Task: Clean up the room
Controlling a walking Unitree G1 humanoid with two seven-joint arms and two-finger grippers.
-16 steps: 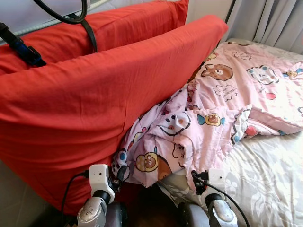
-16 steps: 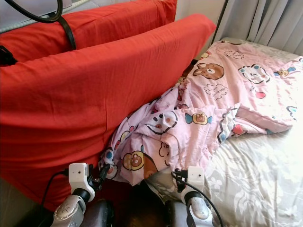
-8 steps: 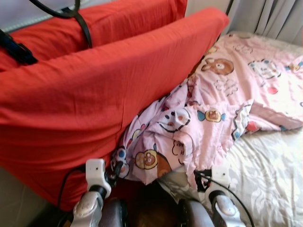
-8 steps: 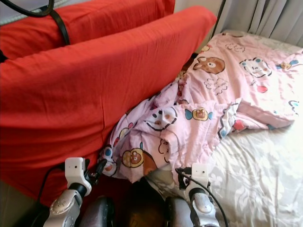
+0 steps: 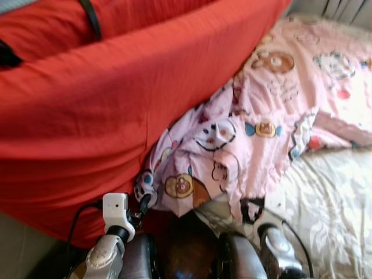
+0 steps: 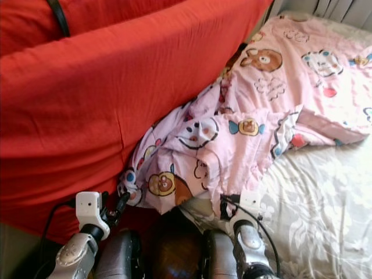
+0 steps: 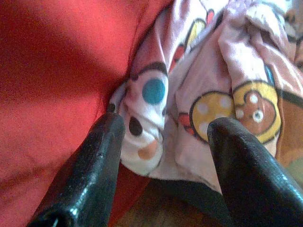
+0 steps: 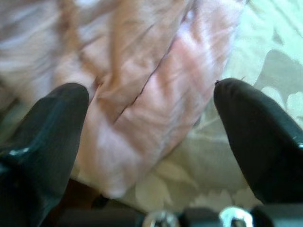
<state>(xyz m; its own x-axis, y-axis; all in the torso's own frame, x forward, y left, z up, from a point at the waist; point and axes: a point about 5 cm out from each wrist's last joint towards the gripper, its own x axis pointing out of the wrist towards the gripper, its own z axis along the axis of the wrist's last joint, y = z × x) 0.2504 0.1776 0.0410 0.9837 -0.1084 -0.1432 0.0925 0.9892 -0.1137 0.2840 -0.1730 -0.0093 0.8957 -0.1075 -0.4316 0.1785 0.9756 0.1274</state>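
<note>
Your pink quilt (image 5: 256, 116) is lying on the bed (image 5: 331, 203), its long axis running from 7 o'clock near you up toward 1 o'clock, its crumpled near corner hanging over the bed's edge beside the red cushion (image 5: 104, 110) at 10 o'clock. Your left tool (image 7: 161, 137) is reaching forward low at 7 o'clock, fingers (image 7: 94, 161) spread apart around that corner, not yet pinching it. Your right tool (image 8: 151, 118) is pointing forward at 5 o'clock, also spread wide, straddling a pink fold over the floral sheet (image 8: 265, 56). The quilt is hiding the right tool's tips in the head views, which are blurred.
</note>
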